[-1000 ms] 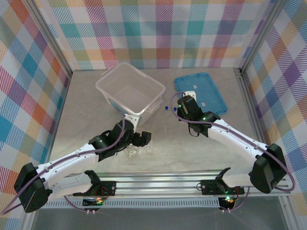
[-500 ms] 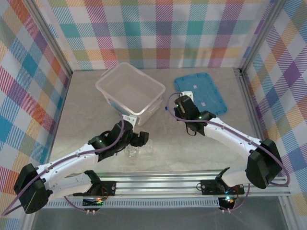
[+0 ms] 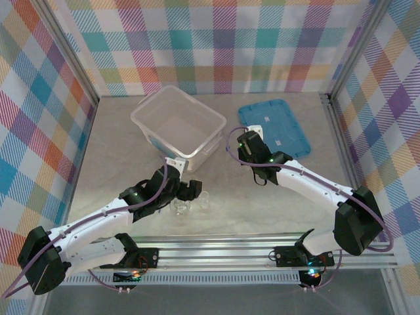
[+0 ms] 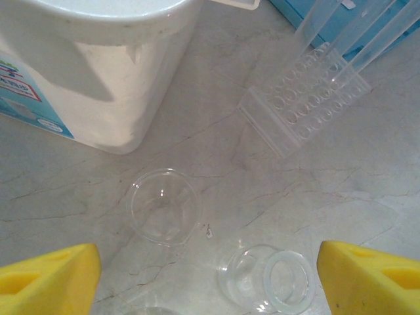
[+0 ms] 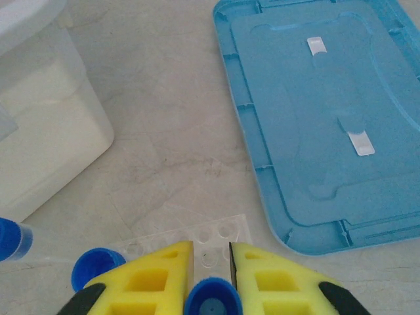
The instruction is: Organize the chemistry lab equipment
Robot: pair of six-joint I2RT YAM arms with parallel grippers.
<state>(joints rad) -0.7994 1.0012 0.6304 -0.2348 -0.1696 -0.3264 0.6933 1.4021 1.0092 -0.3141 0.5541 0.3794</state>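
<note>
Early days, I judge: the flask [image 3: 178, 209] and beaker [image 3: 204, 200] sit on the bench [image 3: 118, 151] at lower centre, outside the tub [image 3: 152, 102], under the left gripper's [image 3: 193, 190] spread-open fingers, while the right gripper's [image 5: 211, 252] fingers pinch a blue-capped tube [image 5: 210, 302] by the rack [image 5: 223, 233].

Noted left arm reaching low from near edge, left gripper [image 3: 191, 190] pointing down just in front of large translucent white plastic tub [image 3: 151, 102], jaws spread wide. Found right arm stretched forward and inward, elbow bent, right gripper [image 3: 246, 141] just right of tub, yellow fingers [image 5: 161, 269] pinched onto thin clear blue-capped tube [image 5: 210, 300].
</note>
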